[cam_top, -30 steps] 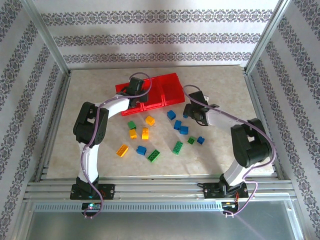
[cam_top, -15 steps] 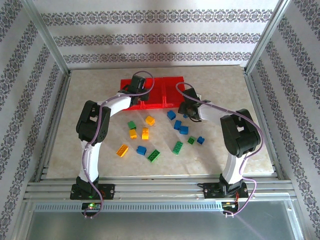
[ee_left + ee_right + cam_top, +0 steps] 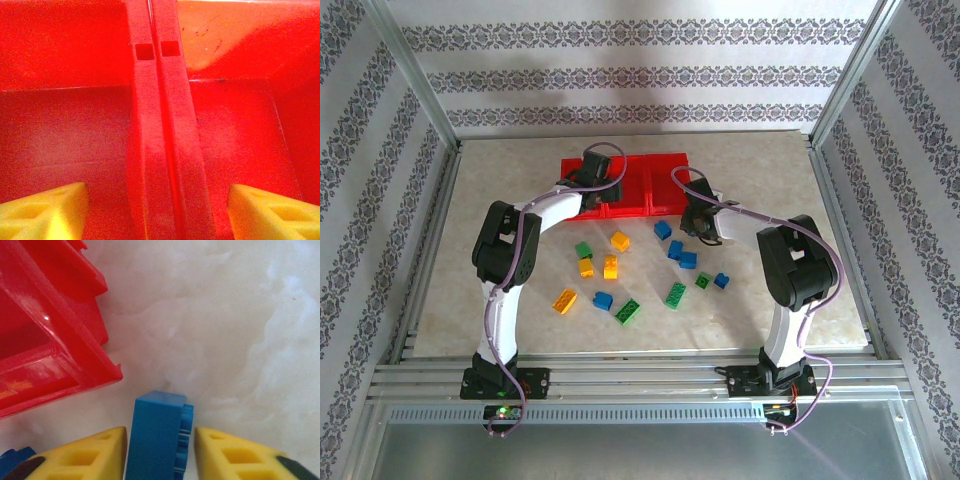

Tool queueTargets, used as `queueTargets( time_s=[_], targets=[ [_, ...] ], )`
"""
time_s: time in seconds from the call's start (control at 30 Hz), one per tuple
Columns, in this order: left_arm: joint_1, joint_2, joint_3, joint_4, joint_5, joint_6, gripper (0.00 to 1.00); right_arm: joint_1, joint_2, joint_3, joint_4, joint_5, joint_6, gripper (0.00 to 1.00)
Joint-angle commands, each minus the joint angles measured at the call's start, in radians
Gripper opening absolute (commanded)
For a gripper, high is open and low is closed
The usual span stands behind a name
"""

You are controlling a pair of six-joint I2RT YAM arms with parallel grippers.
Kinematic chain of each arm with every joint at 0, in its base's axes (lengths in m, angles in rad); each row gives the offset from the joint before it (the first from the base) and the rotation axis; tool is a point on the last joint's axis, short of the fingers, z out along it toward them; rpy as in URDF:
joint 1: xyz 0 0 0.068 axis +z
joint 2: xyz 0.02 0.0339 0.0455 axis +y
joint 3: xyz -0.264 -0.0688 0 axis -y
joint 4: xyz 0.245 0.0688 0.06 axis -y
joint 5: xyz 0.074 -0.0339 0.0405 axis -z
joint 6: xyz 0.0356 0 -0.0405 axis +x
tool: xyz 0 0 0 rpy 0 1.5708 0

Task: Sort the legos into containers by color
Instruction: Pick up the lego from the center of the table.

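Top external view: the containers (image 3: 665, 175), three red bins joined in a row, sit at the far middle of the table (image 3: 500, 180). The left gripper (image 3: 595, 183) hangs over the left part of the row. The right gripper (image 3: 699, 223) is down low just off the row's near right corner. The loose legos (image 3: 610, 266) lie scattered on the table on the near side of the bins, between the two arms. Yellow-orange ones lie mostly to the left, blue ones closer to the right gripper, and green ones are mixed among them. From up here I cannot tell how wide either gripper stands.

Left wrist view: the left gripper (image 3: 159, 210) looks down into the containers (image 3: 65, 130). Its two yellow fingertips (image 3: 45, 210) are spread wide, one over each of two neighbouring bins, with the double divider wall (image 3: 160, 125) running between them. The jaws are open and grip nothing.

Right wrist view: the right gripper (image 3: 160, 447) has a blue brick (image 3: 156, 425) between its yellow fingertips (image 3: 235, 455), which are still closing, just off its two sides. The brick's studs face right. It is low over the pale table (image 3: 225, 315), just on the near side of a corner of the containers (image 3: 60, 340). Whether it rests on the surface I cannot tell.
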Motion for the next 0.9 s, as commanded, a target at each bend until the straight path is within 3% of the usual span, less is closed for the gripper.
queueTargets(
  time_s=[0.0, 0.37, 0.87],
  targets=[
    [-0.006, -0.089, -0.004, -0.034, -0.022, -0.03, 0.78, 0.0, 0.014, 0.003, -0.012, 0.02, 0.01, 0.33],
    [-0.005, -0.36, -0.228, 0.015, -0.07, -0.09, 0.99, -0.004, -0.056, -0.068, -0.012, -0.004, 0.018, 0.12],
    [-0.006, -0.84, -0.729, 0.205, -0.191, -0.136, 1.0, 0.038, -0.285, -0.105, -0.072, -0.002, -0.055, 0.05]
  ],
)
